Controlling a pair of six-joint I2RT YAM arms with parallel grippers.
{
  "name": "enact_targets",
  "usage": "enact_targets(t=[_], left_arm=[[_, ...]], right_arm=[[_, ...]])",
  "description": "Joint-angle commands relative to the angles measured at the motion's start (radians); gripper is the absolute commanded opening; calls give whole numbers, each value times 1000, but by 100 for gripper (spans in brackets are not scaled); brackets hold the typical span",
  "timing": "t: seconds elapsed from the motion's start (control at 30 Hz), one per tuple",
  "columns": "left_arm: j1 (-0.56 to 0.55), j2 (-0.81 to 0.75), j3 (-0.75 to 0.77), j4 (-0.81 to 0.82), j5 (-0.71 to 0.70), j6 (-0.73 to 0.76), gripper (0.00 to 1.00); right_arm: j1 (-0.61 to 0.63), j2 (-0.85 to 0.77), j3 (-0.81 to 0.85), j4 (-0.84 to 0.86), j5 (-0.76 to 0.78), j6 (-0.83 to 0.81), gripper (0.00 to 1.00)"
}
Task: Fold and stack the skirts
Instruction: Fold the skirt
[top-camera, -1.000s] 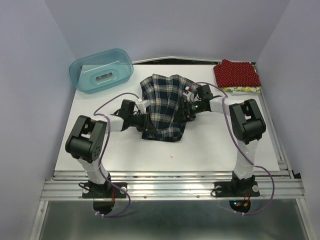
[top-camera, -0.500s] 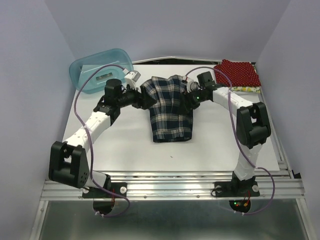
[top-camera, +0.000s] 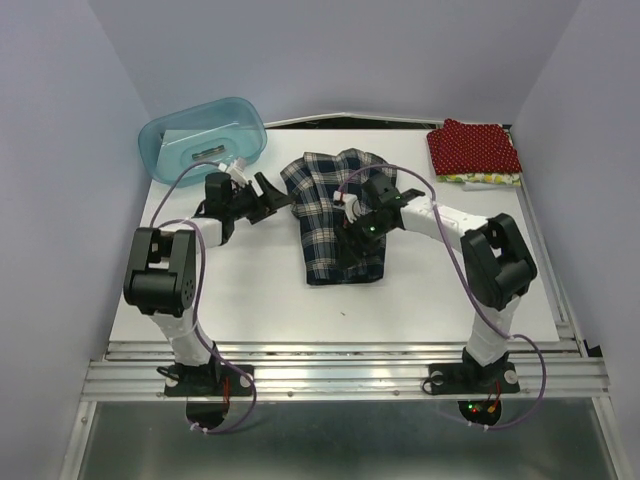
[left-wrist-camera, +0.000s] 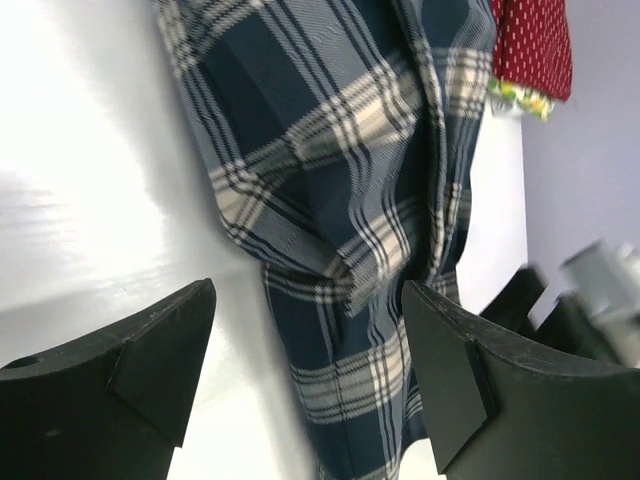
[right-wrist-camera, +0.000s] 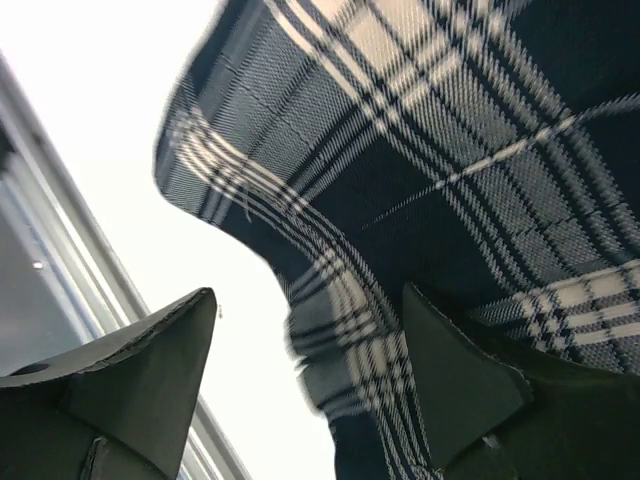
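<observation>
Gaping wide, both jaws empty — right over plaid skirt (top-camera: 320, 225)

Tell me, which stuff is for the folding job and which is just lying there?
For the job: plaid skirt, red dotted skirt, yellow patterned skirt.
Just lying about: teal tub, small item inside it.

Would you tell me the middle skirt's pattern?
The skirt is navy and white plaid, clearest in the left wrist view.
</observation>
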Motion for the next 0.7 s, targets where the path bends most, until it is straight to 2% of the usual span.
enact_targets(t=[0.0, 0.17, 0.3, 0.4, 0.53, 0.67], left_arm=[[26, 75, 40, 172, -39, -114, 86], [34, 182, 76, 258, -75, -196, 86], [32, 226, 48, 381, -67, -305, 85], [32, 256, 38, 421, -73, -360, 80], [32, 307, 68, 458, -76, -404, 67], [31, 386, 136, 472, -84, -440, 64]], right_arm=[[17, 19, -77, 34, 118, 1, 80], [17, 123, -158, 14, 309, -151, 73], [17, 119, -235, 14, 386, -228, 68], [17, 106, -260, 2, 402, -262, 68], [17, 102, -286, -18, 422, -308, 68], [17, 103, -303, -36, 451, -329, 67]])
